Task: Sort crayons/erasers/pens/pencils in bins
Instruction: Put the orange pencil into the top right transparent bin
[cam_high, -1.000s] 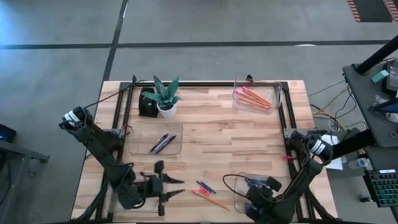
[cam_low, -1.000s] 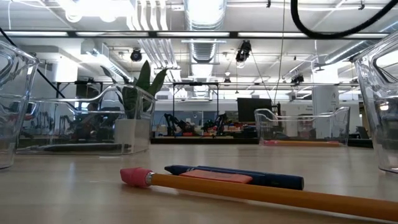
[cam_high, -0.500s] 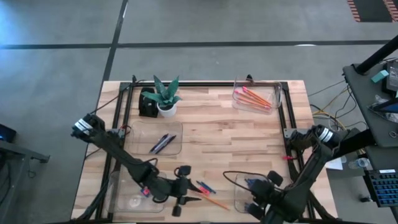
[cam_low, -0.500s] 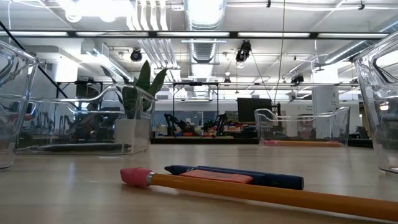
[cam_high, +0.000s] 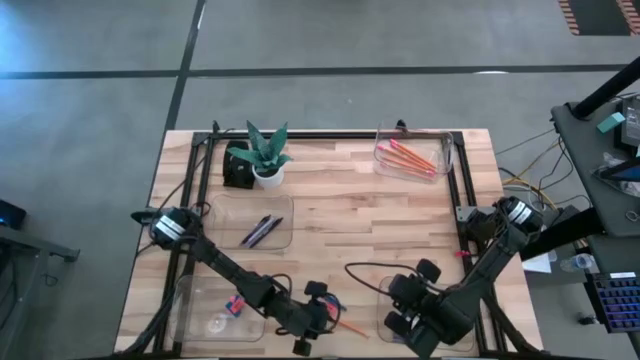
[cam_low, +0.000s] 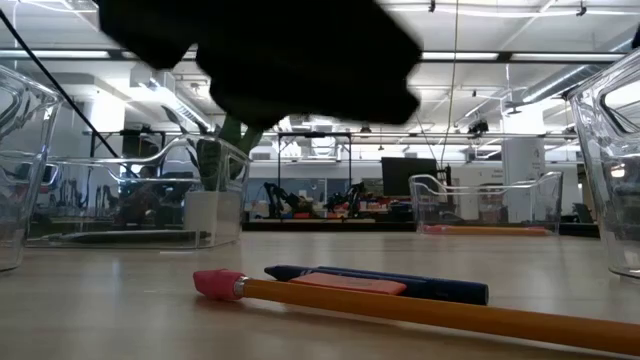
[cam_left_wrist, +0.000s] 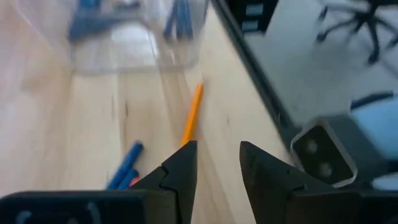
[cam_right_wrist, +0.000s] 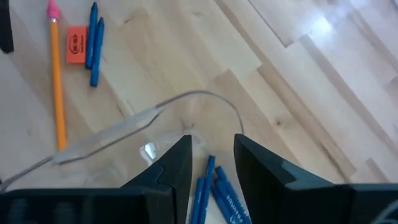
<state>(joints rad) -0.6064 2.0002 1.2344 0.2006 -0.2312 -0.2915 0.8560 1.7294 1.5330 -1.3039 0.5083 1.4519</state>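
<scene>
Currently the left hand (cam_left_wrist: 214, 163), fingers slightly apart and pinching nothing, hovers over the long orange pencil with pink eraser tip (cam_right_wrist: 57, 99) on the near centre of the wooden desk (cam_high: 350, 215). Just beside lie short blue sticks (cam_right_wrist: 94, 43) and a flat orange eraser block (cam_right_wrist: 76, 44). The right hand (cam_right_wrist: 211, 162), slightly spread and empty, hangs over the near right clear plastic bin (cam_right_wrist: 124, 134) holding blue sticks

left gripper (cam_high: 318, 305) | moved right, now over loose pencil (cam_high: 349, 326) | right gripper (cam_high: 400, 305) | shifted left
</scene>
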